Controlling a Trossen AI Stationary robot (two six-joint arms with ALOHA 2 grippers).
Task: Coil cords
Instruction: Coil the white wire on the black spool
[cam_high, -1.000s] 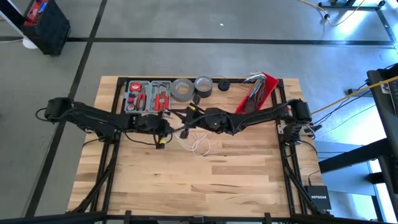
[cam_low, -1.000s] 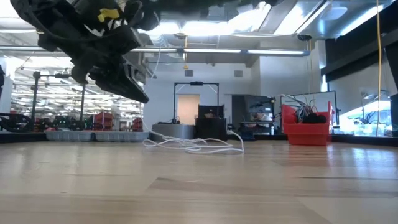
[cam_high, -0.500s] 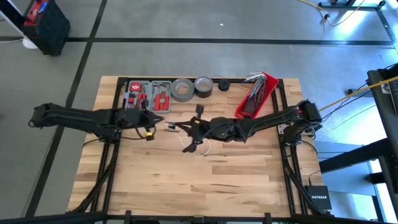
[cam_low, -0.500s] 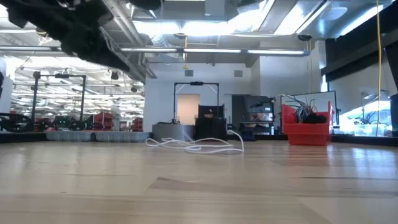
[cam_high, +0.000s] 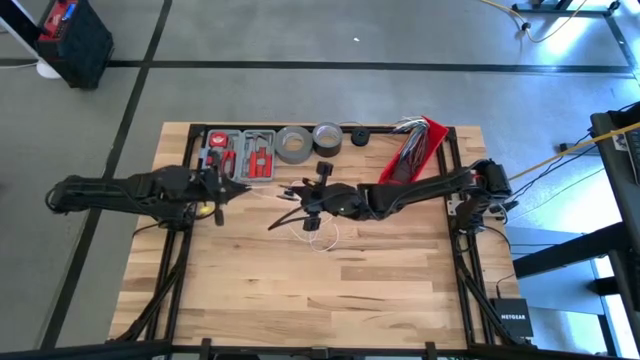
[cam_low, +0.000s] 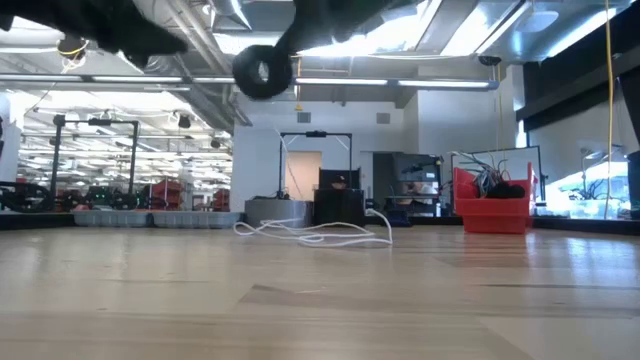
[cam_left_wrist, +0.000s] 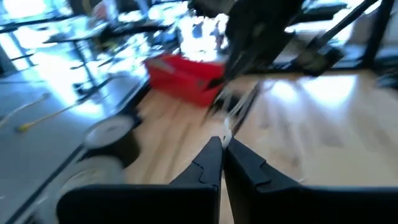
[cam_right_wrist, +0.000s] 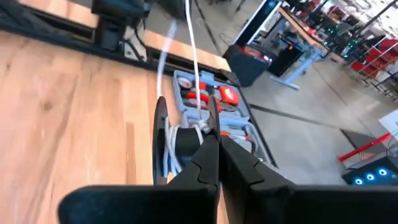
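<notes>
centrally on the table (cam_high: 250, 290): white cord (cam_high: 318, 236) heaped loose just beneath the right gripper (cam_high: 277, 222), closed on a black spool of white cord, a strand running leftward toward the left gripper (cam_high: 238, 192), pressed together, farther from the heap.

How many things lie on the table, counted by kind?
Tape rolls: 2
Tool case: 1
Red bin: 1
Small black round thing: 1
White cord: 1
Total: 6
</notes>
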